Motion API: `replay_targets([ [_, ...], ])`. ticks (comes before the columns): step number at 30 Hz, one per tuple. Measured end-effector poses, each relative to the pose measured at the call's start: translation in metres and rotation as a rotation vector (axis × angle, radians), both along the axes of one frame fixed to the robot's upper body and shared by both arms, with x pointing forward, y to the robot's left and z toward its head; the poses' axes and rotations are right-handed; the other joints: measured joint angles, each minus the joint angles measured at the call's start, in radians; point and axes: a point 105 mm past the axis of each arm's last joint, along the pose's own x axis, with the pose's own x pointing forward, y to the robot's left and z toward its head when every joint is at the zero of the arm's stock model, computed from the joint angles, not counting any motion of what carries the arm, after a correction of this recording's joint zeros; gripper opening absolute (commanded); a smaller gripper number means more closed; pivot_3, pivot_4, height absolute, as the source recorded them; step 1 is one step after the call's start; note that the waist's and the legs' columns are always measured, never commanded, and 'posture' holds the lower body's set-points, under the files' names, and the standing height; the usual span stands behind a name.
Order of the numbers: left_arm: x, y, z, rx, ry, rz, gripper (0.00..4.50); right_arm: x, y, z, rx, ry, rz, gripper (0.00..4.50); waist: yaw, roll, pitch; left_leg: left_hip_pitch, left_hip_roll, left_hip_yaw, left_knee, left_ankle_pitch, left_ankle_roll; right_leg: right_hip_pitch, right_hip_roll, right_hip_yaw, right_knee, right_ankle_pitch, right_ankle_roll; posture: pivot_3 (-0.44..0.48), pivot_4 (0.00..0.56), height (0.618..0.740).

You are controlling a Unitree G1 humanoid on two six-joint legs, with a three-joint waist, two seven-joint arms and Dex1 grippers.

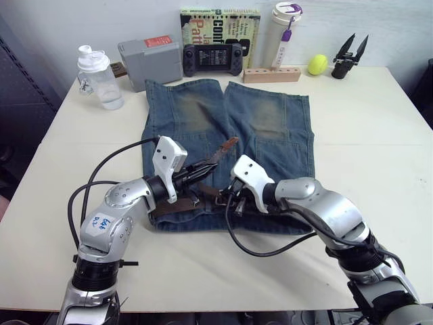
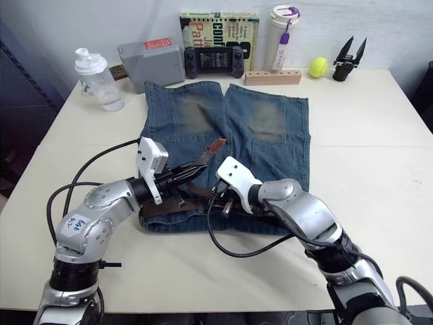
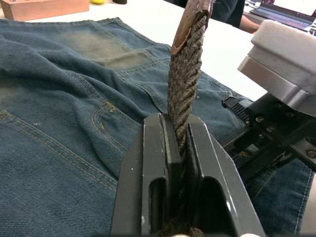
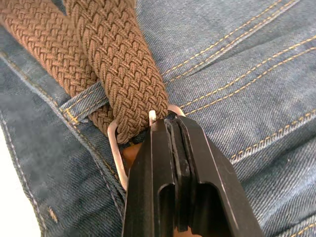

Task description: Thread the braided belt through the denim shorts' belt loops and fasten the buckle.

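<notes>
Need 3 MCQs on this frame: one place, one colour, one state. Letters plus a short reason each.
1. Where does the yellow-green ball lie?
A. on the denim shorts
B. at the table's far edge, between the wooden block and the black clip
C. beside the shaker bottle

2. What colour is the lid of the tall white tumbler?
A. purple and white
B. red
C. green

3. What does the left gripper hold?
A. nothing, fingers open
B. the buckle
C. the braided belt

Answers:
1 B: the ball sits at the far edge between the wooden block and the black clip.
2 A: the lid is white with a purple ring and strap.
3 C: the left wrist view shows both fingers shut on the braided belt, whose tan tip rises over the denim shorts; the right gripper is at the buckle.
</notes>
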Motion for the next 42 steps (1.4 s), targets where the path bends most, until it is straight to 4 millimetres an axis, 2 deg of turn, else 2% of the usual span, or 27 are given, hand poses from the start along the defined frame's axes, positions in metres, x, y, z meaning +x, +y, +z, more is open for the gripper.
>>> replay_targets([
  [12,0.000,0.000,0.000,0.001,-0.002,0.004,0.00,-0.005,0.005,-0.005,-0.054,0.000,0.072,0.02,0.000,0.000,0.000,0.000,0.000,0.000,0.000,0.000,0.000,0.000,0.000,0.000,0.000,0.000,0.000,0.000,0.150,0.731],
  [28,0.001,-0.004,0.001,0.007,-0.009,-0.010,0.00,-0.010,0.012,-0.012,-0.249,-0.186,0.168,0.02,-0.001,-0.002,-0.003,0.003,0.000,0.000,-0.001,0.000,0.000,0.003,0.000,0.000,-0.001,0.000,0.000,0.000,0.150,0.731],
  [32,0.000,-0.004,0.001,0.009,-0.009,-0.014,0.00,-0.008,0.012,-0.008,-0.209,-0.165,0.156,0.02,-0.001,-0.002,-0.003,0.003,0.000,-0.001,-0.001,0.000,0.000,0.003,0.000,-0.001,-0.001,0.000,0.000,0.000,0.150,0.731],
  [42,-0.002,0.000,-0.006,0.017,0.011,-0.011,0.00,-0.002,-0.003,0.001,-0.094,0.010,0.181,0.02,0.001,-0.002,-0.003,0.001,0.000,-0.002,-0.001,0.000,0.000,0.003,0.000,-0.002,-0.003,0.000,0.000,0.000,0.150,0.731],
])
